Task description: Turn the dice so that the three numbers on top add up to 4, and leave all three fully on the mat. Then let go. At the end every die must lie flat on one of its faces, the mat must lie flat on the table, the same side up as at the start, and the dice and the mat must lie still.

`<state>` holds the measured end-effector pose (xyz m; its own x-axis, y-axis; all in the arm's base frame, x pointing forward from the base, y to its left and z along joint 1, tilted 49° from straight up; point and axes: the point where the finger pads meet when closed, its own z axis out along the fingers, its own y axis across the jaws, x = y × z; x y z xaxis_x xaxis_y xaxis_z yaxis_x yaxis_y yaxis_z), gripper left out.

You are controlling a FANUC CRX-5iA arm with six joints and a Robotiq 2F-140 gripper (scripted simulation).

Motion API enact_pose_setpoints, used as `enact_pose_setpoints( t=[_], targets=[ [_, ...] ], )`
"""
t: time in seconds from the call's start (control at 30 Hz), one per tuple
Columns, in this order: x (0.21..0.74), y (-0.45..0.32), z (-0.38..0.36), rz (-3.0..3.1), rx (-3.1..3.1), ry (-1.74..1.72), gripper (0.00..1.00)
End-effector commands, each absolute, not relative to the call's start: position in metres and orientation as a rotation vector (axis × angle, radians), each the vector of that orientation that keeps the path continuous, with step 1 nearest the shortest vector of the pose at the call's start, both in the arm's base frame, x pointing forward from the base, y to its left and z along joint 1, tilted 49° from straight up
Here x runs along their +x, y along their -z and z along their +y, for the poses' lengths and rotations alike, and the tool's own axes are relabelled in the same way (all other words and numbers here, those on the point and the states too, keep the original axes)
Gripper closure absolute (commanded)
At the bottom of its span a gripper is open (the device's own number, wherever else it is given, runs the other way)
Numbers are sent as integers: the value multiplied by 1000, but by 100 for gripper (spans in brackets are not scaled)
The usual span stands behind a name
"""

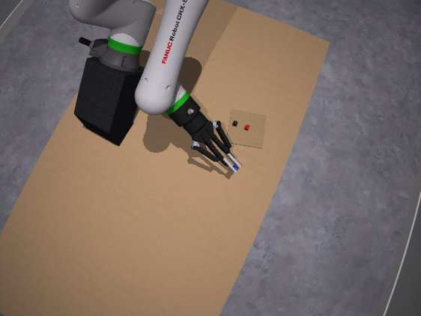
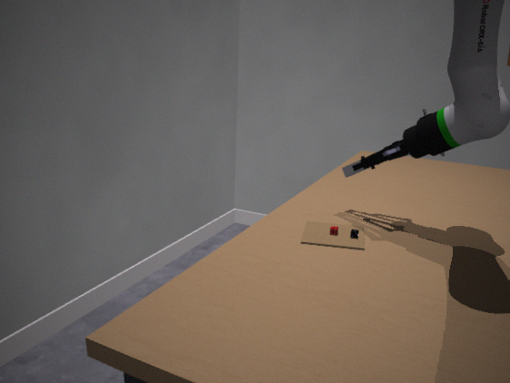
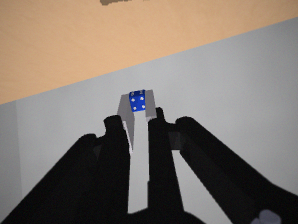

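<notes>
My gripper (image 1: 234, 167) (image 2: 348, 171) (image 3: 139, 104) is shut on the blue die (image 1: 235, 168) (image 3: 137, 101) near the fingertips and holds it above the table, tilted far over towards the horizontal. In the wrist view the die's face towards the camera shows several white pips. The red die (image 1: 246, 127) (image 2: 334, 230) rests on the mat (image 1: 255, 141) (image 2: 315, 241) near its middle. The black die (image 1: 234, 123) (image 2: 354, 234) rests on the mat nearer one edge, apart from the red die. The numbers on top of both are too small to read. The mat lies flat.
The wooden table (image 1: 150, 225) (image 2: 272, 309) carries the mat near one long edge, with the floor beyond. The robot's black base (image 1: 106, 99) stands at the upper left in the top view. The arm's shadow falls beside the mat in the exterior view.
</notes>
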<state>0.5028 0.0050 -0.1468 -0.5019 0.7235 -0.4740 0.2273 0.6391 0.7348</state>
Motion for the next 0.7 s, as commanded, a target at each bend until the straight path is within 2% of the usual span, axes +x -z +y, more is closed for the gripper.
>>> enact_pose_setpoints(
  t=[0.0, 0.67],
  targets=[
    [502, 147, 9, 1992, 737, -764, 93],
    [501, 180, 48, 1992, 735, -770, 93]
  ],
)
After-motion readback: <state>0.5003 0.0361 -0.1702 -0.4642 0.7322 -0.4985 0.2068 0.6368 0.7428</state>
